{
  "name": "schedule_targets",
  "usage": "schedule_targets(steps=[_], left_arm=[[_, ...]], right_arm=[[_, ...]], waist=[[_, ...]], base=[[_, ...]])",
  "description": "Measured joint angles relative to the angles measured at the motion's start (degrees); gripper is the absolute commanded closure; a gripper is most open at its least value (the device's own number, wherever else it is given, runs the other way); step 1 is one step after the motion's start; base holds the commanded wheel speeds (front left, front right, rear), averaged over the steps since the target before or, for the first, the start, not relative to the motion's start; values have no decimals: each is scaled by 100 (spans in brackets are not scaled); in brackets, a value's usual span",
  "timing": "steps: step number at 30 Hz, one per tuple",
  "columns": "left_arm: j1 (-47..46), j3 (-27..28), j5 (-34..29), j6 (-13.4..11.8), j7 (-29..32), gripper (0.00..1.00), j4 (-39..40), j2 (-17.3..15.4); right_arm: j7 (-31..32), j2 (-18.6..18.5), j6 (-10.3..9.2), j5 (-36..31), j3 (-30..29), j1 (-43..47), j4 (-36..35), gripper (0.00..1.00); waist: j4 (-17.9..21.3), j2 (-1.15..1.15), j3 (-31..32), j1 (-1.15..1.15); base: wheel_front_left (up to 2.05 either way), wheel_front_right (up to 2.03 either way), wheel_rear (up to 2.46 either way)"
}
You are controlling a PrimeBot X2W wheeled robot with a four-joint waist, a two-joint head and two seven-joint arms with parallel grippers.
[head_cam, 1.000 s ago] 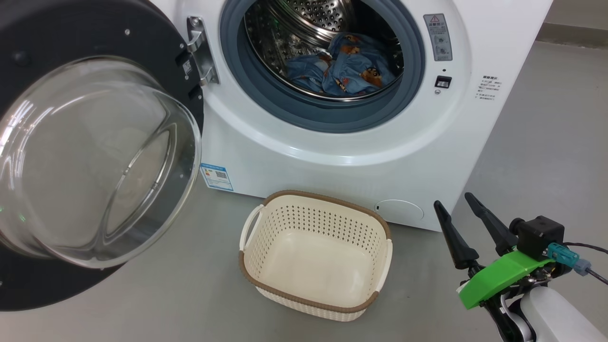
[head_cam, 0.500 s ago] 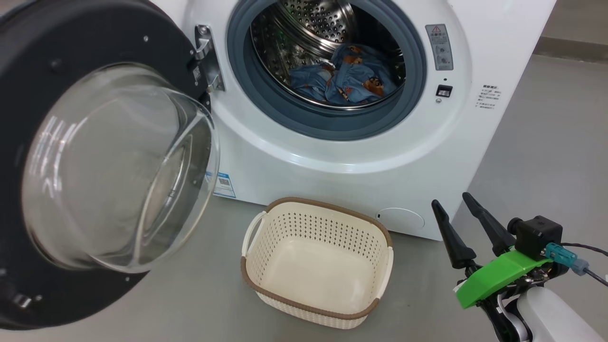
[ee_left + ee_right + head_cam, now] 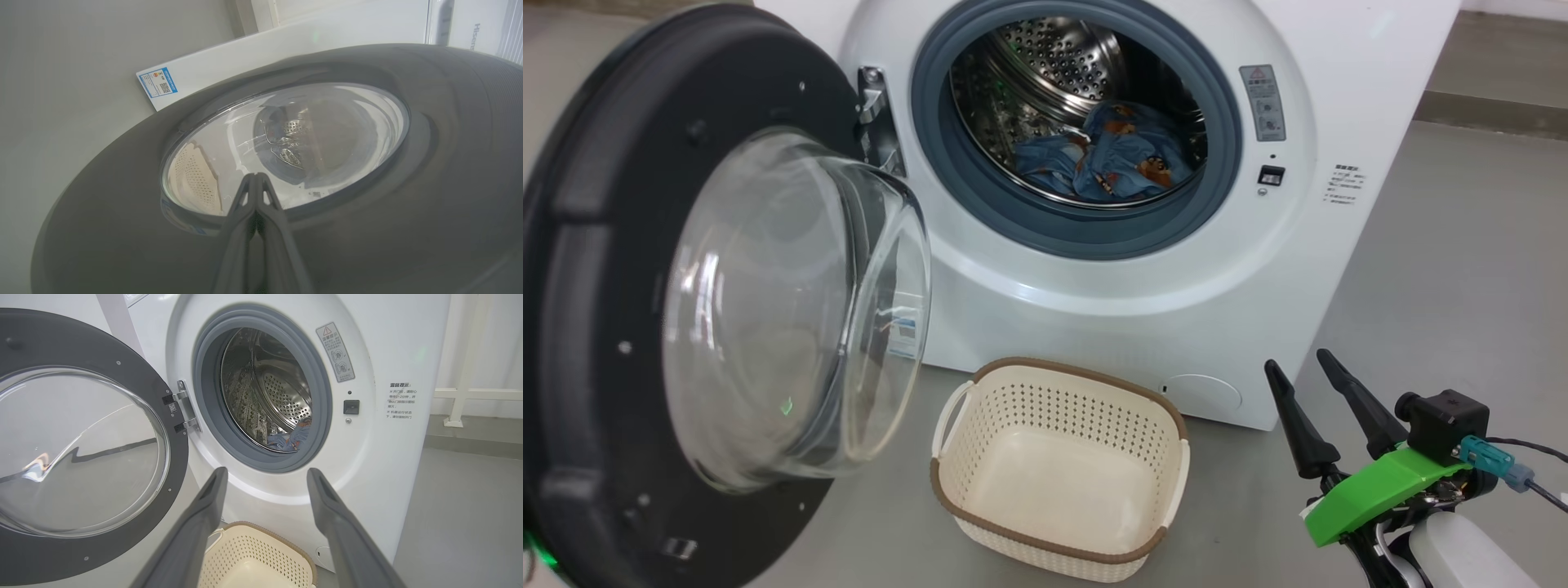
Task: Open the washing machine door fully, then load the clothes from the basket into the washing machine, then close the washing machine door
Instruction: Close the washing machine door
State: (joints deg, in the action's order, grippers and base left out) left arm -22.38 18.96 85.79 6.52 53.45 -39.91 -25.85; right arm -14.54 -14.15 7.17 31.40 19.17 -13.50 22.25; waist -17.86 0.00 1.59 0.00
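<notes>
Clothes [image 3: 1107, 159] in drum [image 3: 1054, 61], door [image 3: 596, 327] open (partly)

Right hand [image 3: 1297, 362], dark jaws apart. Left of it, a cream-white perforated plastic basket [image 3: 1054, 404]; beyond it, a white front-loading washing machine [image 3: 1111, 318] holding light blue printed clothes [image 3: 1107, 155], round black-rimmed glass door [image 3: 605, 245] open.

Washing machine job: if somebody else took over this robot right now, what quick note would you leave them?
Left gripper: shut, empty, aimed at the outer face of the large round black-rimmed glass door; contact unclear.
Right gripper: open, empty, low at the right.
Light blue printed clothes lie in the steel drum of the big white front-loading washing machine.
Small cream perforated plastic basket sits empty on the floor before it.
Done: door opened, clothes loaded. Left: close the door, which stands open.
</notes>
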Motion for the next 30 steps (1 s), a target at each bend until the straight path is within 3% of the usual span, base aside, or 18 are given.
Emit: schedule_targets(steps=[7,19,24,30], left_arm=[[824,-16,379,-308,463,100,1606,446],[2015,-197,563,-1060,603,100,4167,1159],[2061,-343,559,-1173,548,100,4656,1367],[1975,-447,522,-1222,312,100,4699,1612]], right_arm=[[0,86,0,0,-69,18,-41,0],[0,120,0,-2,-121,25,-79,0],[0,133,0,-2,-123,24,-88,0],[0,162,0,-4,-129,24,-104,0]], waist=[[193,0,24,0],[755,0,-21,0],[1056,0,-52,0],[1454,0,-94,0]], base=[[0,0,0],[0,0,0],[0,0,0],[0,0,0]])
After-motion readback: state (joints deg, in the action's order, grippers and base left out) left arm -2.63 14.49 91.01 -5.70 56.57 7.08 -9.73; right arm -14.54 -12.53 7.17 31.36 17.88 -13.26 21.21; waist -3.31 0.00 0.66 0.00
